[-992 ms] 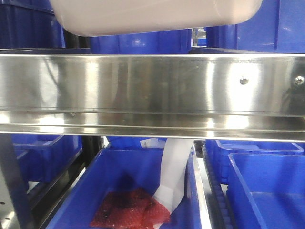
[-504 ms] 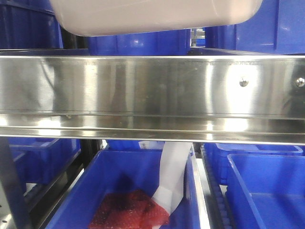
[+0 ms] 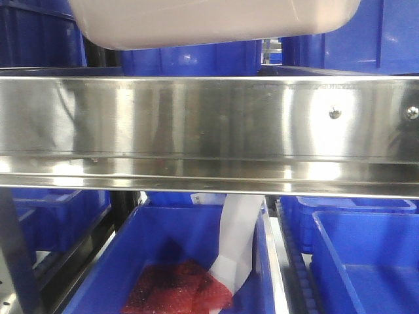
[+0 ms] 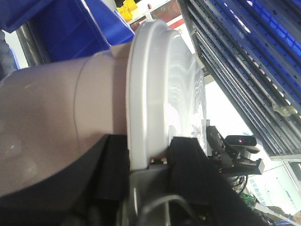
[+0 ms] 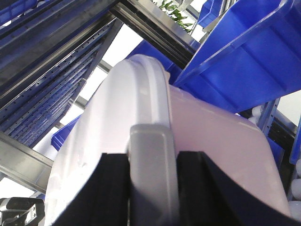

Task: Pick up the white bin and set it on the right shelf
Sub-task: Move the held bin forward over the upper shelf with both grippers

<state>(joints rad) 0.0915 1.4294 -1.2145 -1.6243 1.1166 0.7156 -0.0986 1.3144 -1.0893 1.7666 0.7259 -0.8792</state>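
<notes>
White bin (image 3: 209,23) held level above the front rail of the right shelf (image 3: 196,118), its base apart from the rail. Left gripper (image 4: 150,164) jaws are clamped on the lid rim, and right gripper (image 5: 153,188) jaws on the lid rim too, sharing the load. Blue bins (image 3: 190,59) behind likely limit forward room.

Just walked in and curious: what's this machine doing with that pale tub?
A two-armed robot holds the white bin, its left gripper and right gripper each clamped on the lid rim. The bin hangs above the front rail of the steel right shelf, not yet set down. Below sit blue bins.
</notes>
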